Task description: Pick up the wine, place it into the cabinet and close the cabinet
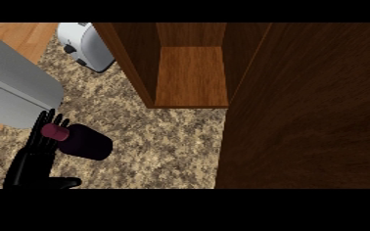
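- The left hand (37, 149) is being shown at the counter's (159, 142) lower left, fingers straight and pointing up the view, thumb stretched out sideways below.
- The wine (85, 142) is being seen standing upright on the counter, its neck touching the released fingers, nothing being grasped.
- The cabinet (192, 76) is being seen open beyond, its door (303, 112) swung out at the right.
- A toaster (85, 45) is being seen by the cabinet's left wall.

kitchen, granite counter (166, 142), toaster (86, 44), cabinet (192, 73)
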Robot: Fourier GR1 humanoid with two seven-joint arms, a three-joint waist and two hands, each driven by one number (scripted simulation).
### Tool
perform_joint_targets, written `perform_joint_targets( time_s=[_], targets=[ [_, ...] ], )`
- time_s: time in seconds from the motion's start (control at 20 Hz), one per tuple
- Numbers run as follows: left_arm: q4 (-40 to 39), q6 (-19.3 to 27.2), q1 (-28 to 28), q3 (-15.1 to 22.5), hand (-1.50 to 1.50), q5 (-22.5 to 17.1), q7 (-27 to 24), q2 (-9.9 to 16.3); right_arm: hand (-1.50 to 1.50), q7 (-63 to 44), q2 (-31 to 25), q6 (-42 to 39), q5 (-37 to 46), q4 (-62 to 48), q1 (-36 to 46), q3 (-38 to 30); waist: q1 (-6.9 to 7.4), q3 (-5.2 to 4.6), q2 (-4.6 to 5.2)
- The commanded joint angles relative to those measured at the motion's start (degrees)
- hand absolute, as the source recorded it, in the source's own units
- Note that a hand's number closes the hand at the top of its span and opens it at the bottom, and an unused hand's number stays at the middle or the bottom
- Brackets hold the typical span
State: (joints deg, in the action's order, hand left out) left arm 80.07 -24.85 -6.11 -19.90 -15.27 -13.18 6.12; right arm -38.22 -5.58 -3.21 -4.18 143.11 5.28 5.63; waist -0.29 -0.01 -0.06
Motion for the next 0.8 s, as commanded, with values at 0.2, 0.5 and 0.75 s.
perform_joint_targets(
  time_s=[0.2,0.5,0.75],
  targets=[
    [-6.99,-0.34,2.11,1.35,-1.50,3.64,-6.60,-0.54,-1.50,-1.63,0.67,-1.38,-5.05,9.82,-5.32,1.08,-0.34,0.01,-0.04],
    [-14.84,1.01,8.60,-0.22,-1.50,3.89,-7.29,2.46,-1.50,-6.36,1.51,2.31,-0.14,10.59,-1.11,3.70,-0.27,-0.05,-0.02],
    [-19.02,-1.24,7.14,0.83,-1.50,4.55,-11.30,2.40,-1.50,-5.38,-0.43,0.45,-5.36,7.83,0.62,-1.30,0.01,-0.01,0.03]
  ],
)
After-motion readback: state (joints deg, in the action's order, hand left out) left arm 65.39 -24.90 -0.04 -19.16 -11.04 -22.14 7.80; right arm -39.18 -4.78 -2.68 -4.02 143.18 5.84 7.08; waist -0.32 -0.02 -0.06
